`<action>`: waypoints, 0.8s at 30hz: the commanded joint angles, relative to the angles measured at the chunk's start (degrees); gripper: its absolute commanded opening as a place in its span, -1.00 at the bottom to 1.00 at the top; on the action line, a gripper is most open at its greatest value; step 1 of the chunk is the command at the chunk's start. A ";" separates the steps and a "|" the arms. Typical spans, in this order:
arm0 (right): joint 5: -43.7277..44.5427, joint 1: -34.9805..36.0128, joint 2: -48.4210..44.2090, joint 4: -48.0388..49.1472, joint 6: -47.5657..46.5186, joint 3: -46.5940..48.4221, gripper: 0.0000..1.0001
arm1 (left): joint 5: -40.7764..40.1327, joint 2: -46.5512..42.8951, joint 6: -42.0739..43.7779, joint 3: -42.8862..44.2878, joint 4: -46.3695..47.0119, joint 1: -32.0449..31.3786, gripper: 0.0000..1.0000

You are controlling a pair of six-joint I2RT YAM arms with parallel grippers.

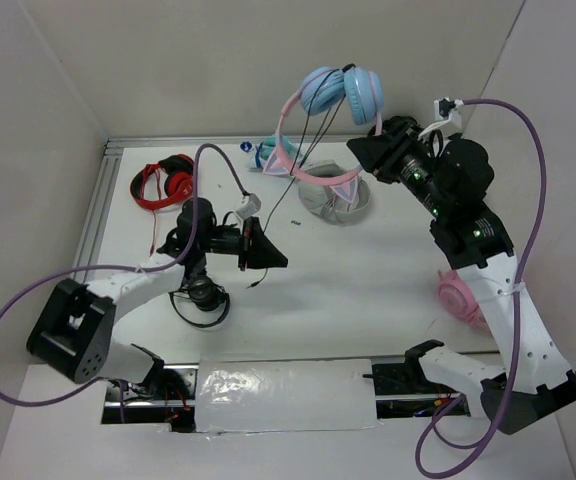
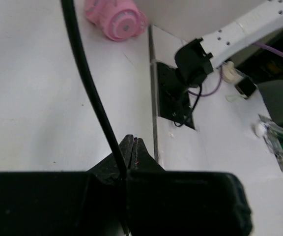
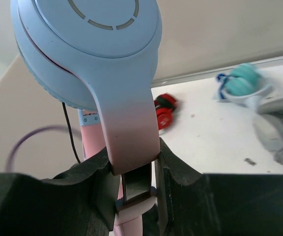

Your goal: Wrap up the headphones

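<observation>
**A:** Where are the headphones (image 1: 353, 95)?

**B:** Off the desk (image 1: 388, 260), raised at its far side. The right pincer (image 3: 134, 162) pinches the pink headband (image 3: 131, 123) just under a light blue ear cup (image 3: 87, 44). The cups sit on top and the band's loop hangs below.

**A:** And the left pincer (image 2: 134, 147)?

**B:** Pressed together on the thin black cable (image 2: 90, 93), well above the middle of the desk.

**A:** Which way does the cable run?

**B:** From the left pincer it climbs toward the far right, up to the cups. That slanted line is its long axis, and near the grip it looks straight. A small plug seems to dangle just past the left pincer, but it is too small to be sure.

**A:** What does the wrap turn on?

**B:** I'd judge that the left arm, the one on the cable, has to carry it round the band while the right holds steady. The cable has to cross the band, not lie along it. Pulled too taut, it might slip from the grip.
</observation>
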 commanded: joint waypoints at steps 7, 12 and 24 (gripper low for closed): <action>19.70 -2.19 4.00 3.18 -5.30 -0.38 -1.00 | -27.21 -19.08 5.42 1.46 -26.93 -3.97 -1.00; 21.83 -2.10 6.28 4.41 -13.47 -2.31 -1.00 | -34.42 -24.10 9.99 4.44 -36.35 -4.94 -1.00; 26.13 3.43 15.16 6.16 -16.54 -3.81 -1.00 | -31.52 -15.14 18.68 22.54 -49.69 -5.55 -1.00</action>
